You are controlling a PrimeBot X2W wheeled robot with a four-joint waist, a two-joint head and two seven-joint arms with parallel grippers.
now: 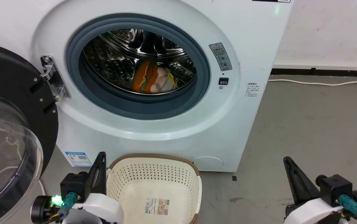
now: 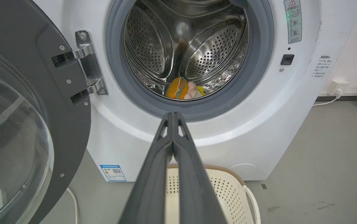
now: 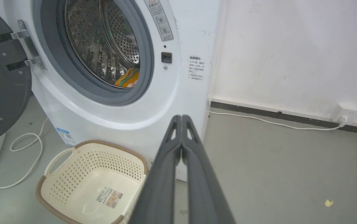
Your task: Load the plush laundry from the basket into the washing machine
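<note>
Orange, striped green and red, with pink and yellow beside it: the plush laundry (image 1: 152, 79), lying low in the steel drum (image 1: 116, 59) of the washing machine (image 1: 166, 133), just behind the grey door seal (image 1: 141, 105). Seems wholly inside the drum, though hard to say from here whether a limb or the tag reaches the seal. Cream basket (image 1: 153, 174) on the floor (image 1: 306, 124), close against the foot of the washing machine below the opening, holding nothing but the label on its bottom. Black-framed door (image 1: 13, 81) swung wide to the left of the washing machine's opening.

Left hand (image 1: 102, 154) clenched on nothing, fingers (image 2: 153, 174) pressed flat together, low in front of the washing machine beside the basket's left rim. Right hand (image 1: 286, 159) likewise clenched and carrying nothing, low off the washing machine's right front corner.

Judged from this: loading step as good as done, nothing left to fetch from the basket. Next, at most, a check of the seal, then perhaps a push on the door from the washing machine's left side. No grasp needed for that, only closed fingers against the black frame and a swing clear of the basket.
</note>
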